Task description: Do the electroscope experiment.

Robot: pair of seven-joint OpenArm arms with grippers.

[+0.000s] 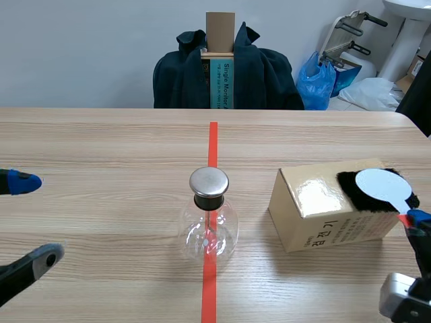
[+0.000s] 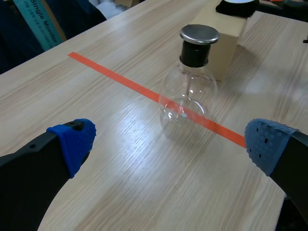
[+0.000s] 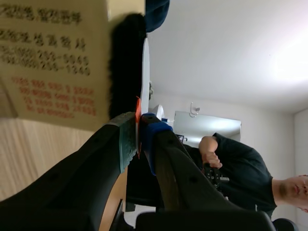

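Note:
The electroscope, a clear glass flask (image 1: 209, 229) with a black neck and a round metal cap (image 1: 209, 182), stands on the red tape line at the table's middle. In the left wrist view the flask (image 2: 187, 91) is ahead of my open left gripper (image 2: 171, 144), well apart from it. That left gripper (image 1: 37, 219) sits at the table's left. To the right a cardboard box (image 1: 316, 215) carries a black fur patch (image 1: 350, 185). A white disc (image 1: 382, 186) rests against the fur. My right gripper (image 1: 409, 219) is shut on the disc's red handle (image 3: 137, 115).
Behind the table's far edge stands a chair draped in a dark jacket (image 1: 262, 74), with a tall cardboard piece (image 1: 219, 30) on it. A blue bag (image 1: 316, 77) lies at the back right. A person (image 3: 225, 159) shows in the right wrist view.

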